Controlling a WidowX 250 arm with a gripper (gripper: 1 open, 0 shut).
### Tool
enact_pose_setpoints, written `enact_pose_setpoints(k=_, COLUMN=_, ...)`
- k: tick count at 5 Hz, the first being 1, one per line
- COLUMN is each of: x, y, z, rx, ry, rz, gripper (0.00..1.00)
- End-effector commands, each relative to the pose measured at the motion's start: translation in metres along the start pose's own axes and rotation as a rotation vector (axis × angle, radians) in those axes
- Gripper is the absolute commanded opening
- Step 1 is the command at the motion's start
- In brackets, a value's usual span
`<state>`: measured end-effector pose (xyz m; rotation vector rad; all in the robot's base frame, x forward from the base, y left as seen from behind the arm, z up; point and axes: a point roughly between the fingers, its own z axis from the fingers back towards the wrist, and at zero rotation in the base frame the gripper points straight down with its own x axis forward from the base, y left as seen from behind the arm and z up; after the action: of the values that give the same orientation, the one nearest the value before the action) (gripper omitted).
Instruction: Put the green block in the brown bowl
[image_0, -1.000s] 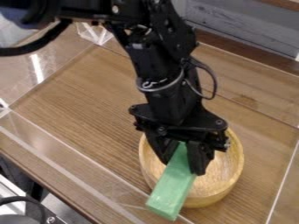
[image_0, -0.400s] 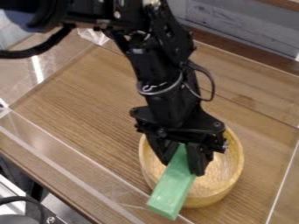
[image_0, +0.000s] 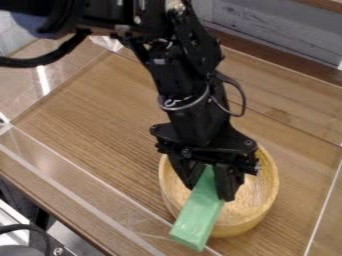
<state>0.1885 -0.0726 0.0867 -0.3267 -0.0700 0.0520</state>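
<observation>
So closest to the camera you've got the green block (image_0: 199, 217), sticking out over the near rim of the brown bowl (image_0: 257, 205), lower end hanging past the bowl toward the front edge of the table (image_0: 94, 105), upper end angled up into the gripper (image_0: 217, 178). The black fingers are clamped shut on that upper end, so the block is held, tilted, partly above the bowl's hollow and partly outside it. The bowl sits near the table's front right part. My guess on handling: the block looks like a stiff, light bar with matte faces, so not slippery or fragile, but gripping it by one end means it can pivot between the pads. A hold nearer its middle would be steadier. As it stands, letting go might leave it propped on the rim or tipping out the front. Behind all this, the black arm (image_0: 167, 55) rises toward the table's far left corner.
</observation>
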Motion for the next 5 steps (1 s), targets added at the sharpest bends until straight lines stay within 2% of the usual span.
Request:
enact_pose_setpoints(k=1, x=0.0056, y=-0.0003, z=0.0037, rx=-0.009, ry=-0.025, rz=-0.011, gripper=0.00)
enact_pose_setpoints(k=5, x=0.0089, y=0.0035, z=-0.0015, rx=-0.018, ry=-0.018, rz=-0.004, gripper=0.00)
